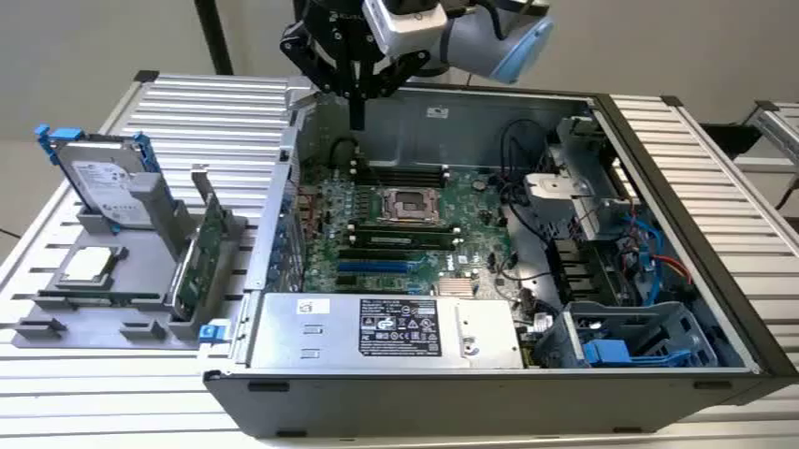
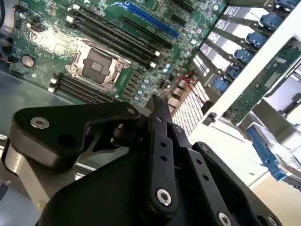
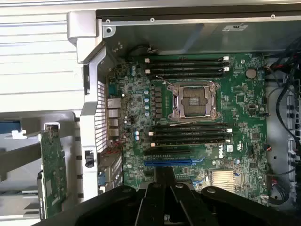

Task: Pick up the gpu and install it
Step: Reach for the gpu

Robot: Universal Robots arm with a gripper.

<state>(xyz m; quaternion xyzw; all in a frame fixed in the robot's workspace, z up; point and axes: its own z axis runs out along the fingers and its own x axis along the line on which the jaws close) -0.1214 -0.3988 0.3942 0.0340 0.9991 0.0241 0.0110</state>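
Hovering above open computer case, rear end: gripper | jaws pressed together, empty | gpu upright in grey rack on table, beside case, ungrasped | motherboard expansion slots bare | judged: pickup and install both outstanding

Exterior view: raised, looking down into the open computer case across its near wall; the bench edges are included.
First wrist view: straight down past the gripper onto the motherboard.
Second wrist view: closer, oblique.
Shared: the CPU socket.
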